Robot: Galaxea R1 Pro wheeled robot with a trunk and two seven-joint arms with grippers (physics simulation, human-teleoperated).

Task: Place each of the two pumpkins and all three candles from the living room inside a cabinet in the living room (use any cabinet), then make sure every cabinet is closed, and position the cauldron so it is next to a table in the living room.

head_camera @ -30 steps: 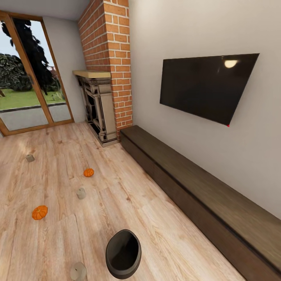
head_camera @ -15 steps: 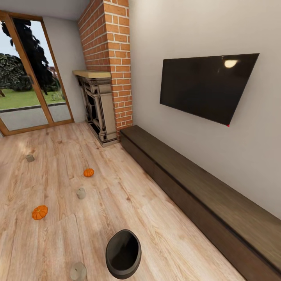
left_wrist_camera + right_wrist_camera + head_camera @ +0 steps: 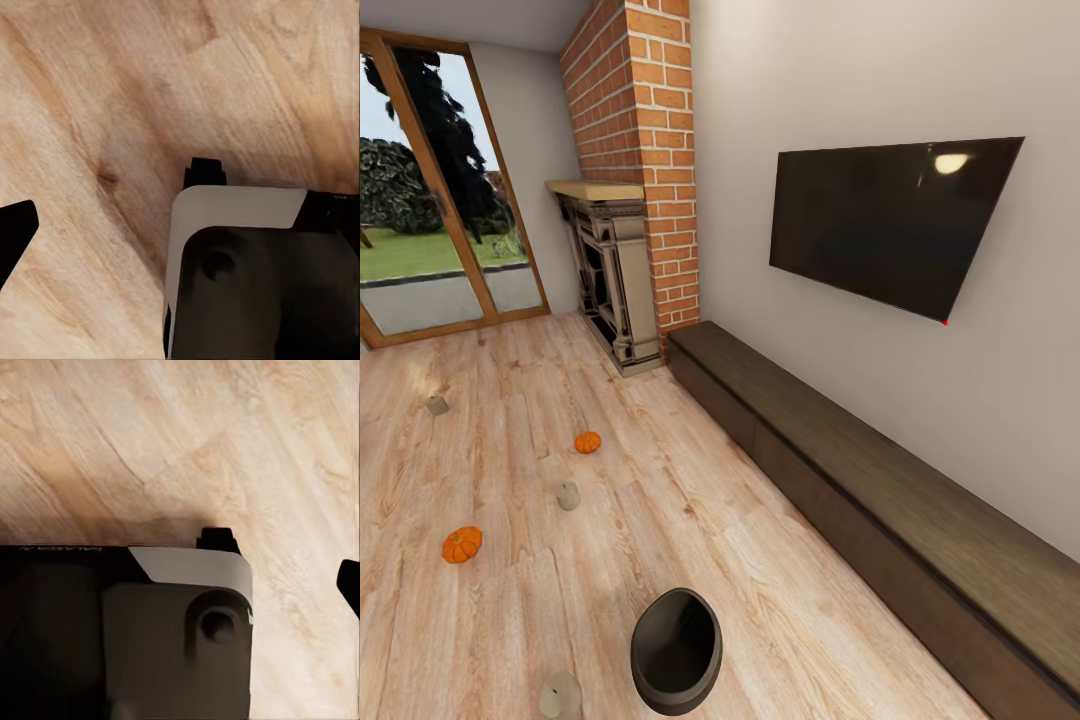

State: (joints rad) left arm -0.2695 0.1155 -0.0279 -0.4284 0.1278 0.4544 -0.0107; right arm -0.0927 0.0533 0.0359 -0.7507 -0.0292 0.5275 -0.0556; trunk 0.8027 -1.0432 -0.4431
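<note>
From the head camera I see the squat dark-grey cauldron [image 3: 676, 651] on the light wood plank floor [image 3: 780, 560] at the bottom centre, two ribbed orange pumpkins [image 3: 461, 544] [image 3: 587, 442] and three stubby cream candles [image 3: 560, 695] [image 3: 568, 495] [image 3: 437, 405] scattered at the left, and the long dark-brown wood cabinet [image 3: 880, 500], fronts shut, along the right wall. On my left wrist camera, planks and the robot's grey-and-black body [image 3: 255, 277]; I cannot tell that tool's state. The right wrist camera shows planks and the body [image 3: 150, 637], tool state again unclear.
</note>
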